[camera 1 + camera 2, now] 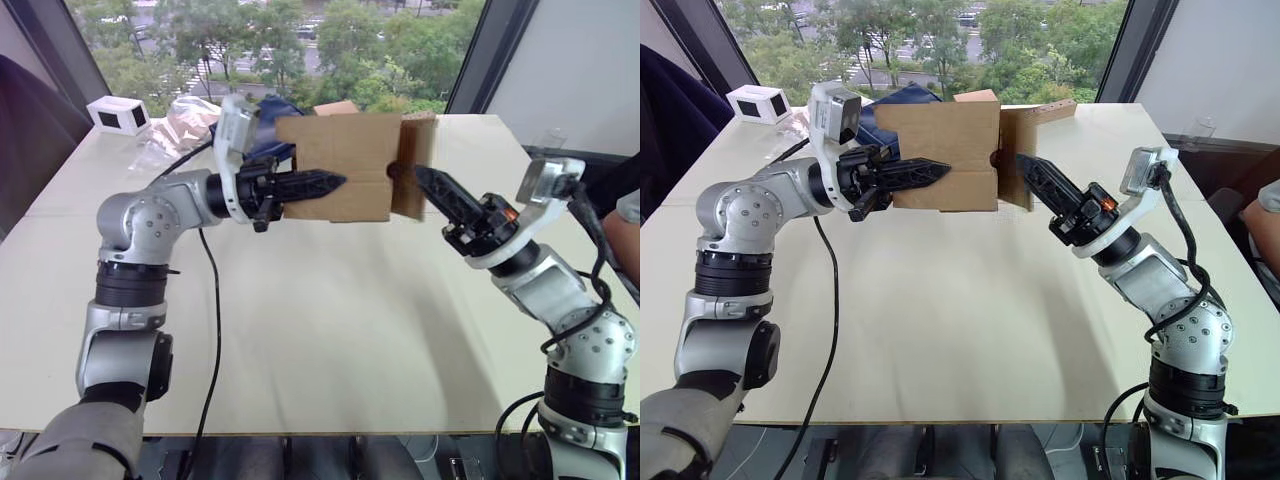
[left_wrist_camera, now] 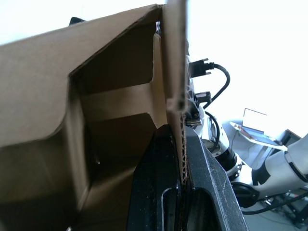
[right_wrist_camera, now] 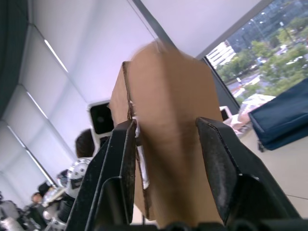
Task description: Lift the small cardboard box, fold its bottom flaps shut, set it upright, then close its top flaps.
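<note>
Small cardboard box [image 1: 335, 165]: held aloft above the table [image 1: 330, 330], at roughly 12 o'clock of the head view, well clear of the surface so flaps can swing.

Left gripper [image 1: 330, 183]: fingers clamped on one box wall, one inside and one outside, seen edge-on in the left wrist view; serves as the anchor.

Right gripper [image 1: 1025, 165]: fingers spread, straddling a flap [image 1: 415, 165] at the box's 3 o'clock end; probably there to press it inward. Bottom or top end: cannot tell.

Behind, at 11 o'clock: white box [image 1: 118, 115], clear plastic wrap [image 1: 180, 122], dark blue bag [image 1: 902, 100].

Step judged: bottom-flap folding, unfinished.
</note>
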